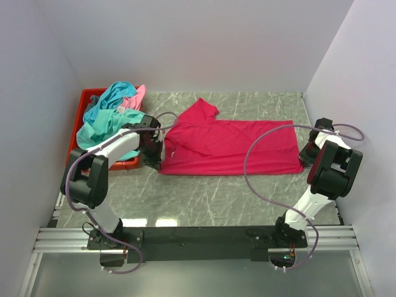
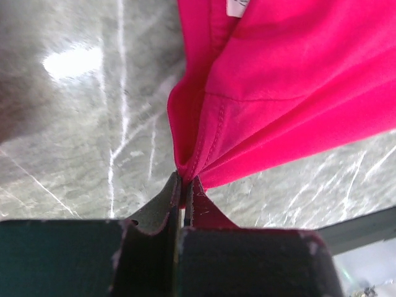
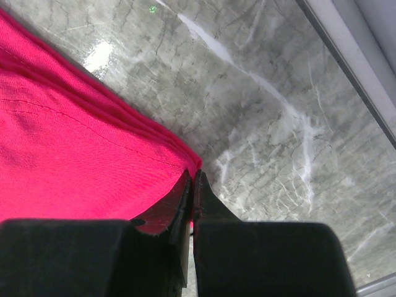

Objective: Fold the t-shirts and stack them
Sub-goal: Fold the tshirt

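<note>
Across the table (image 1: 210, 198), holding the red shirt (image 1: 229, 145) stretched flat by both ends. Pinching its left end, near the collar, with the left gripper (image 2: 185, 182), jaws closed tight on a bunched fold of cloth. Pinching the hem corner with the right gripper (image 3: 193, 179), jaws likewise closed, on a thin bit of cloth right at the seam. With the teal shirt (image 1: 105, 117) and pink shirt (image 1: 137, 96) heaped in the bin (image 1: 86, 99) at far left, near the left gripper.

Probably set to let go and regrip.

- Could lose the right corner: gripping only the very tip, so any pull outward may slide it free.
- Could fold crooked if raised unevenly, given a thick bunch at left and a bare edge at right.
- Might drag the sleeve (image 1: 204, 108), lying loose toward the back, under the body and crease it.
- Might also knock the bin or snag the teal cloth spilling over its rim when swinging the left side across.

Safer to raise both ends together, without stretching.
</note>
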